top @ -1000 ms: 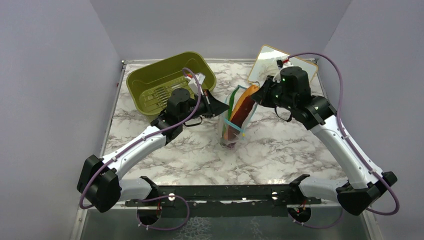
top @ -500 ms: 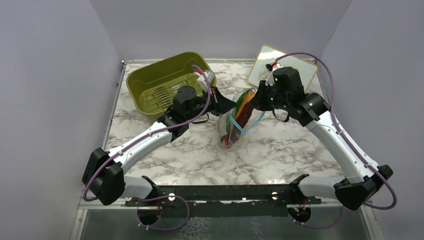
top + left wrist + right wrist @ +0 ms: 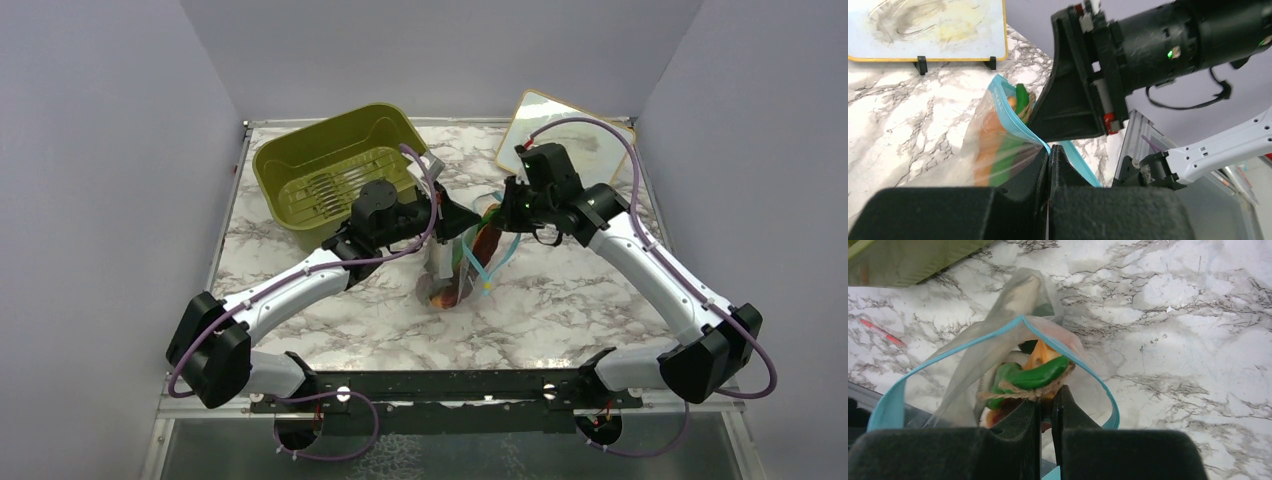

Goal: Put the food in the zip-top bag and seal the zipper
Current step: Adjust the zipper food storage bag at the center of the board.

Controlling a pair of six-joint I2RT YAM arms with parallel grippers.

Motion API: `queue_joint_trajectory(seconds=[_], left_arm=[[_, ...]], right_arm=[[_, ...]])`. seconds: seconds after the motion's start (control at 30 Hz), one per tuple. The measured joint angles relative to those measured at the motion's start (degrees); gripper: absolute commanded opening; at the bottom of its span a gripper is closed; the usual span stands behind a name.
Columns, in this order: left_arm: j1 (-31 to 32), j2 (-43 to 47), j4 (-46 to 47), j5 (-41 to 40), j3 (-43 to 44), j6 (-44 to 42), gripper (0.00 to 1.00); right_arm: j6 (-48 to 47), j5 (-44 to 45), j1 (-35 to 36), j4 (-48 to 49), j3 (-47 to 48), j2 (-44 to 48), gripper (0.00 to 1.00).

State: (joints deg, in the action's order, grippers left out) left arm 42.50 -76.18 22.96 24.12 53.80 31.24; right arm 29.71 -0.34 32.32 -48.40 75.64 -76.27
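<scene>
The clear zip-top bag (image 3: 452,278) stands near the table's middle, its mouth upward. My left gripper (image 3: 471,216) is shut on the light blue zipper (image 3: 1075,159) at the mouth's left side, its tips (image 3: 1049,151) pinching the strip. My right gripper (image 3: 498,213) reaches into the open mouth from the right, shut on the food (image 3: 1035,376), a green and orange bundle tied with twine. More orange and green food (image 3: 990,142) shows through the bag's wall (image 3: 979,117). The zipper (image 3: 885,410) loops wide open around the bundle.
An olive-green tub (image 3: 330,170) lies tilted at the back left, close behind my left wrist. A yellow-framed board (image 3: 560,125) leans at the back right. A thin red stick (image 3: 880,331) lies on the marble beside the bag.
The right gripper has moved left and down, carrying the long food deeper into the bag. The left gripper has moved right with the zipper. The bag's bottom has slid a little left.
</scene>
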Motion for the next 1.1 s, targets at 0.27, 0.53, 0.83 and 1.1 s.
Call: queue_joint_trajectory(seconds=[0.27, 0.53, 0.83, 1.1], left_arm=[[0.0, -0.13, 2.86, 0.11, -1.11, -2.19, 0.0], [0.37, -1.79, 6.64, 4.61, -1.84, -0.39, 0.0], [0.37, -1.75, 15.56, 6.99, -7.34, 1.42, 0.0], [0.39, -1.75, 20.33, 8.96, -7.34, 1.38, 0.0]], right_arm=[[0.02, -2.23, 0.0, -1.03, 3.06, 1.55, 0.01], [7.96, -2.51, 0.17, 5.29, -12.92, 4.9, 0.01], [9.97, -3.28, 0.31, 11.67, -15.89, 7.87, 0.1], [7.13, -6.54, 0.31, 12.96, -15.76, 10.84, 0.32]])
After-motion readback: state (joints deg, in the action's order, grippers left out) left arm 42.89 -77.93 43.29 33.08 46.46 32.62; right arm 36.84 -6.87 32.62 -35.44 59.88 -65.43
